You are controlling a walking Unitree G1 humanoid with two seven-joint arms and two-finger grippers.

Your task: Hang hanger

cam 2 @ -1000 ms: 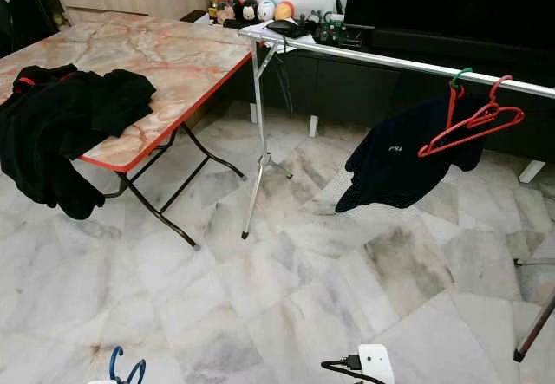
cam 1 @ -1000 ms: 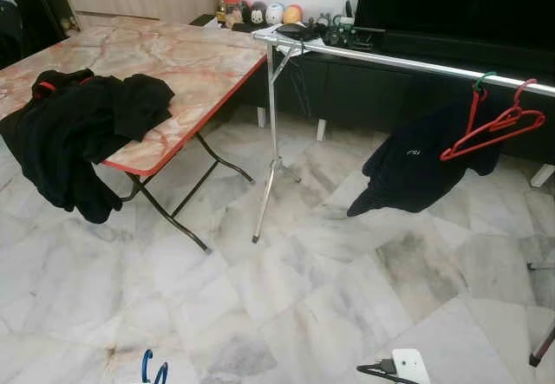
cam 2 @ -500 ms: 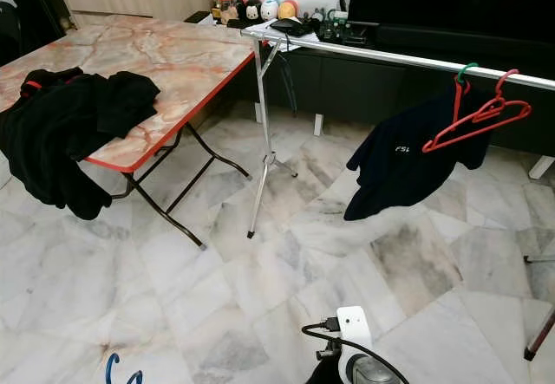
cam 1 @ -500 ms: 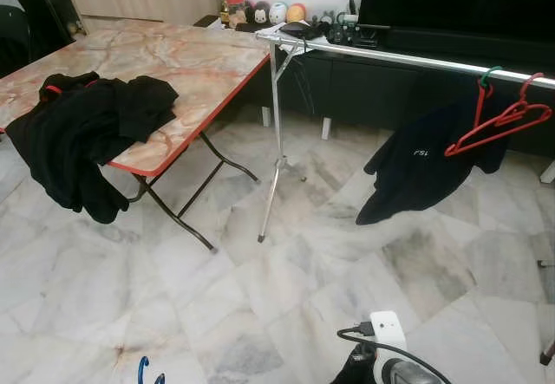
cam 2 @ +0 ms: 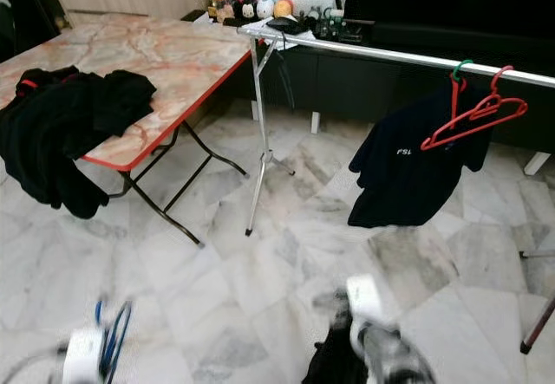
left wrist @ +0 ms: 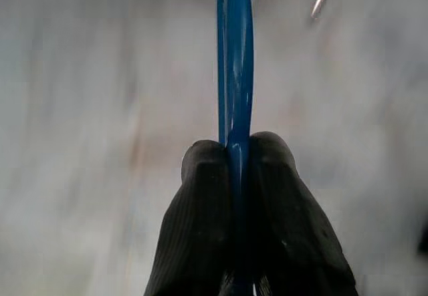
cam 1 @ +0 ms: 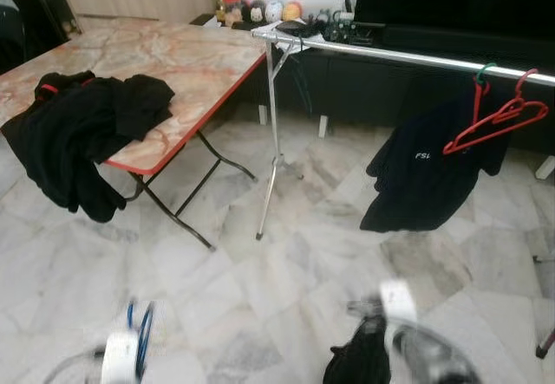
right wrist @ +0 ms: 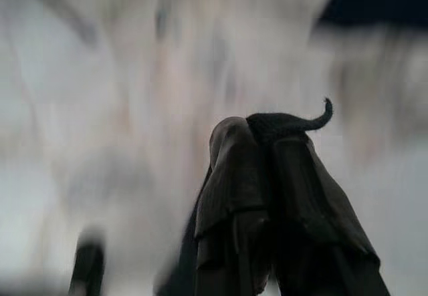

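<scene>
The floor [cam 1: 286, 289] is pale marble tile. A folding desk [cam 1: 186, 63] with a pink marble top and a red edge stands at the left. A pile of black clothes [cam 1: 82, 133] lies on it and hangs over its near edge. To the right stands a silver clothes rail [cam 1: 408, 53] on thin legs, in front of a dark cabinet with a big dark screen.

The blue hanger [left wrist: 234, 75] is thin and shiny. The left claw [left wrist: 235, 150] is closed tight on it, one finger on each side, low at the robot's left. In the left eye view it is blurred [cam 1: 139, 336].

The right claw [right wrist: 267, 135] is closed on a bit of black cloth [right wrist: 294, 121], low at the robot's right.

A red hanger [cam 1: 499, 117] and a dark shirt [cam 1: 425, 176] hang on the rail. Small toys [cam 1: 273, 9] sit far back.
</scene>
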